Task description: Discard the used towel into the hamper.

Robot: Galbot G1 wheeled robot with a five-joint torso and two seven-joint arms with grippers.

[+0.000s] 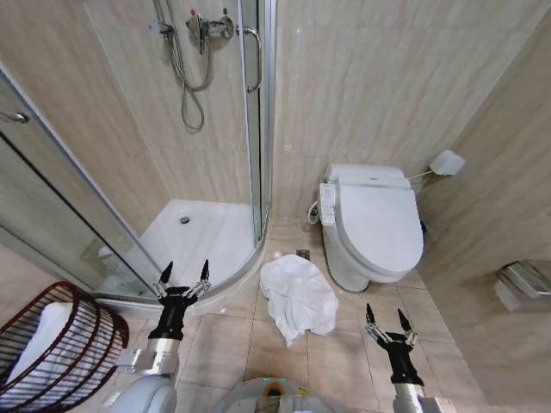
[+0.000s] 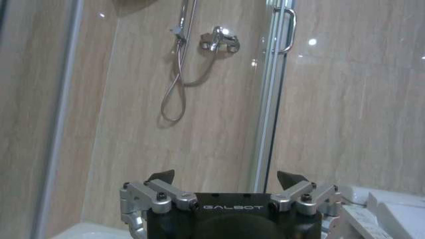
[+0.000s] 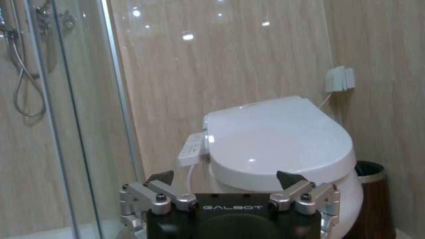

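A crumpled white towel [image 1: 297,297] lies on the tiled floor between the shower base and the toilet. The hamper [image 1: 60,348], a dark reddish-brown wire basket with something white inside, stands at the lower left of the head view. My left gripper [image 1: 183,278] is open, held up between the hamper and the towel, clear of both. Just right of the towel and nearer to me, my right gripper [image 1: 386,318] is open too, holding nothing. The left wrist view has the left gripper [image 2: 226,177] facing the shower wall; the right gripper [image 3: 226,177] faces the toilet.
A white toilet [image 1: 374,224] with closed lid stands right of the towel. A glass shower enclosure [image 1: 256,129] with a white tray [image 1: 202,232] fills the left. A dark bin [image 3: 369,199] stands beside the toilet. Beige walls close in at the back and right.
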